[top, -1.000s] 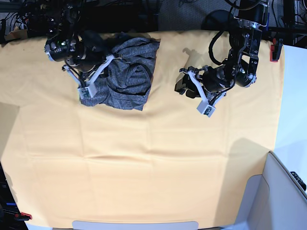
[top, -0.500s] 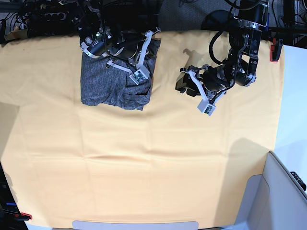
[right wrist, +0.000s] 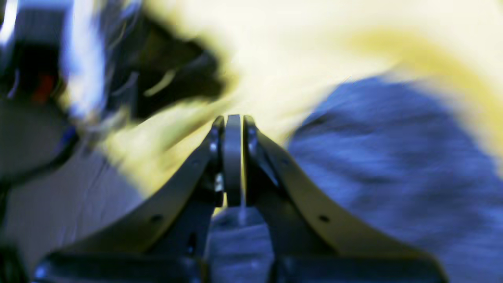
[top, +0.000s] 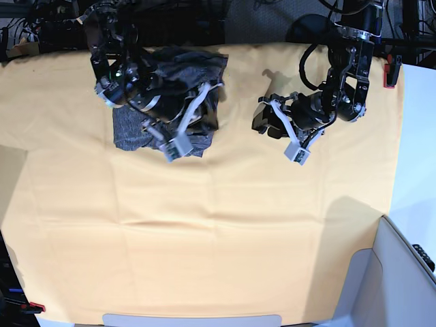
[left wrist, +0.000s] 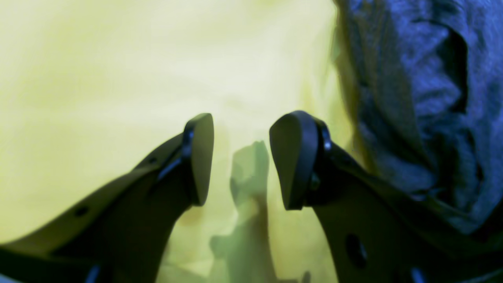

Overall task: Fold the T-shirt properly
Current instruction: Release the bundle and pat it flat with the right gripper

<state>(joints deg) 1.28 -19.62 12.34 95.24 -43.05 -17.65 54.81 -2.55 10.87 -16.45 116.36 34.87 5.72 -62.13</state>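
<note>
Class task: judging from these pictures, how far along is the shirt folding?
Done: the dark heather-grey knit shirt is a compact bundle on the yellow-orange table cloth. In hand: nothing; right claw shut and empty above it, left claw open alongside. Left: flattening its rumpled top.

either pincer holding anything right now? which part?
Nothing held. Left pincer is open over the yellow cloth, beside the T-shirt. Right pincer is shut, pads together, no fabric between.

The right arm [top: 136, 85] is covering much of the T-shirt [top: 129, 129] near the surface's far edge, and motion blur is smearing the right wrist view beyond the fingers [right wrist: 232, 157].
</note>
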